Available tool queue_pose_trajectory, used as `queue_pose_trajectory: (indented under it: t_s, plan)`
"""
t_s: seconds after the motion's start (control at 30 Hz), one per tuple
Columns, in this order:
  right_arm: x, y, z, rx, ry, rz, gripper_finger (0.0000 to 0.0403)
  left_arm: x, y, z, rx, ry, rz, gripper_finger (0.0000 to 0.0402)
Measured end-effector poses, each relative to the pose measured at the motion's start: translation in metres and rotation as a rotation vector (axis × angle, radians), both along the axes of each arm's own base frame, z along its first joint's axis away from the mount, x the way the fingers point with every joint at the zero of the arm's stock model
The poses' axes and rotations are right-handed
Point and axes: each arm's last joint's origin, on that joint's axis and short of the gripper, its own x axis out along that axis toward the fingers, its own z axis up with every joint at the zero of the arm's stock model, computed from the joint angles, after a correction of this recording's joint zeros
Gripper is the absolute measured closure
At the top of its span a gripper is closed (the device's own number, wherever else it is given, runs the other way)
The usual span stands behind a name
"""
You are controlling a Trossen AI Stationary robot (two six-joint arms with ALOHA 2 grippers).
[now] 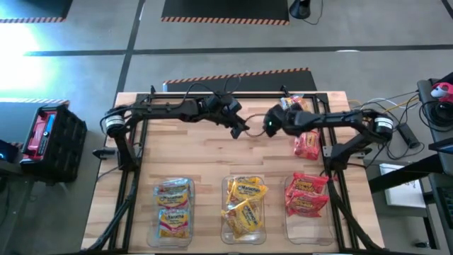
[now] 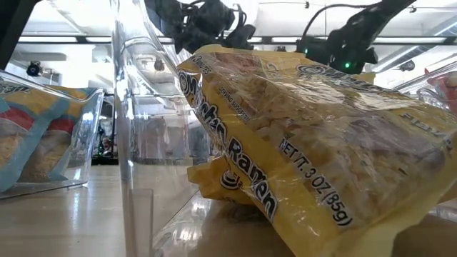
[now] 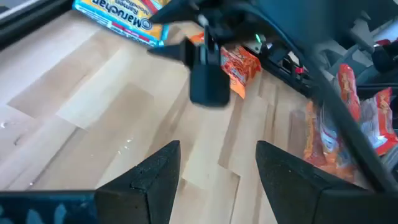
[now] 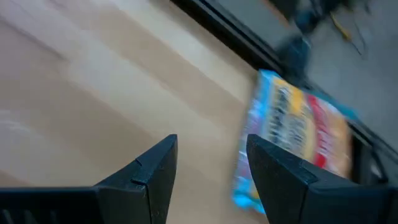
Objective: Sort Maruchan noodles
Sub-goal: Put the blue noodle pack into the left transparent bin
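Maruchan noodles (image 1: 244,205) fill three clear bins along the table's six o'clock edge: pale blue packets (image 1: 173,207) in the left bin (image 1: 154,237), yellow packets in the middle bin (image 1: 228,235), red packets (image 1: 306,194) in the right bin (image 1: 290,225). Loose packets lie toward two o'clock: a red one (image 1: 307,144) and a blue one (image 1: 291,104) partly hidden under the right arm. Both arms meet near twelve o'clock. The left gripper (image 3: 217,168) and the right gripper (image 4: 208,163) both hold their jaws apart over bare wood, gripping nothing. A yellow packet fills the low view, hiding most of the table.
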Motion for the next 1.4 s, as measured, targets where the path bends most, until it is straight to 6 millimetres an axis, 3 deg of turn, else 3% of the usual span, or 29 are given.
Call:
queue_pose_trajectory:
  t_s: [0.3,0.57,1.03,1.27,1.4]
  plan:
    - [-0.046,-0.063,0.0,0.243,-0.056,-0.272,0.0218,-0.002,0.007,0.0,0.017,0.0,0.006,0.0208]
    - [-0.069,-0.086,-0.003,0.25,-0.013,-0.342,0.0226,-0.004,0.01,-0.001,0.019,0.013,0.012,0.0208]
    - [-0.069,-0.094,-0.027,0.395,0.017,-0.305,0.0249,-0.005,0.011,-0.002,0.016,0.02,0.013,0.0208]
    - [-0.059,-0.084,-0.024,0.519,-0.091,-0.199,0.025,-0.005,0.01,-0.001,0.014,0.019,0.01,0.0208]
    - [-0.047,-0.074,-0.023,0.672,-0.21,-0.066,0.0253,-0.005,0.01,-0.001,0.014,0.019,0.009,0.0208]
